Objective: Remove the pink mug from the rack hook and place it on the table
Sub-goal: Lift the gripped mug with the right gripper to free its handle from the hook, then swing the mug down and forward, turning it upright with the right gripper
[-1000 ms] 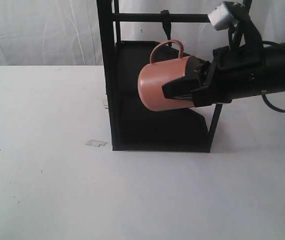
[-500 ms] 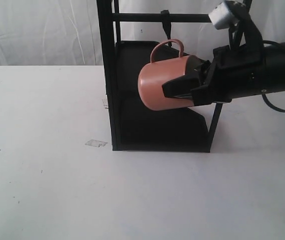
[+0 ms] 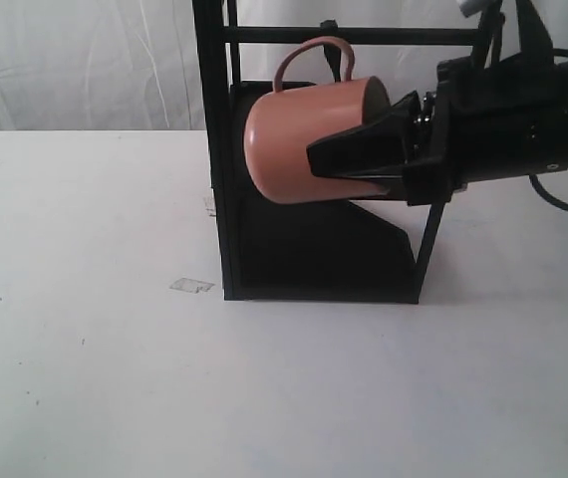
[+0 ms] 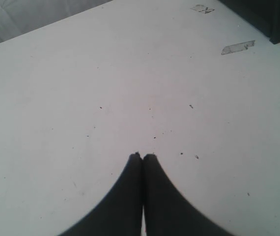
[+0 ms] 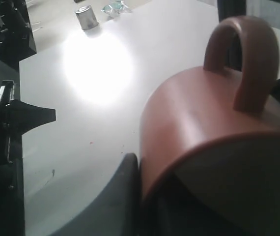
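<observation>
Pinching the mug (image 3: 279, 149) by its rim, my right gripper (image 3: 342, 159) held it sideways before the rack (image 3: 214, 179), handle near the hook (image 3: 330, 30); my left gripper (image 4: 142, 157) was pressed together.

Exterior view: the rack (image 3: 216, 149) is cut by the upper edge just above its crossbar, and the pink mug (image 3: 284, 139) covers the upper tray. The mug's handle overlaps the rack hook (image 3: 329, 27); contact between them cannot be judged. One finger of the right tool (image 3: 316, 154) is hidden by the mug wall. Right wrist view: the mug's mouth is cropped, and a can-like object (image 5: 86, 17) is too small to identify. Left wrist view: the left tool (image 4: 142, 156) is cropped at its base.
</observation>
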Controlling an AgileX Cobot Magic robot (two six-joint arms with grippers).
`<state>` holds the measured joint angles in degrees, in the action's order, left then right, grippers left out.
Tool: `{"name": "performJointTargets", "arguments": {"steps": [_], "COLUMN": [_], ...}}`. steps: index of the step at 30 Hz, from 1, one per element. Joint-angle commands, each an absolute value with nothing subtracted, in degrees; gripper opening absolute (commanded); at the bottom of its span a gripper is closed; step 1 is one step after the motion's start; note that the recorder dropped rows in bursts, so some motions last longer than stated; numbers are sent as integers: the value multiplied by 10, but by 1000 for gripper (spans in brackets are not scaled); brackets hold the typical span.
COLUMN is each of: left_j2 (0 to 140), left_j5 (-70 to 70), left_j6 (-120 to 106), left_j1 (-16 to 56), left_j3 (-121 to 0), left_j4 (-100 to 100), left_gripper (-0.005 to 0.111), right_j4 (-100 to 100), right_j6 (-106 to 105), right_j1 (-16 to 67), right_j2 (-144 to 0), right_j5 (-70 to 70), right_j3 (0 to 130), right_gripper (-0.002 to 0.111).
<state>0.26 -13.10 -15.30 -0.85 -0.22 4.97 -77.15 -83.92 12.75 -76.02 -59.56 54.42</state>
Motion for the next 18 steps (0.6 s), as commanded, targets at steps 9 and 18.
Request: {"name": "performJointTargets", "arguments": {"steps": [9, 18], "left_j2": [0, 0], "left_j5": [-129, -129], "left_j6": [-153, -153], "left_j1": [-9, -9], "left_j3": [0, 0], "left_j4": [55, 55], "left_gripper": [0, 0], "right_j4": [-766, -667], "right_j6": [-848, -776], "right_j1": [182, 182], "right_j2": [-753, -755], "right_j5": [-687, -685], "right_j3": [548, 545], "right_gripper": [0, 0]}}
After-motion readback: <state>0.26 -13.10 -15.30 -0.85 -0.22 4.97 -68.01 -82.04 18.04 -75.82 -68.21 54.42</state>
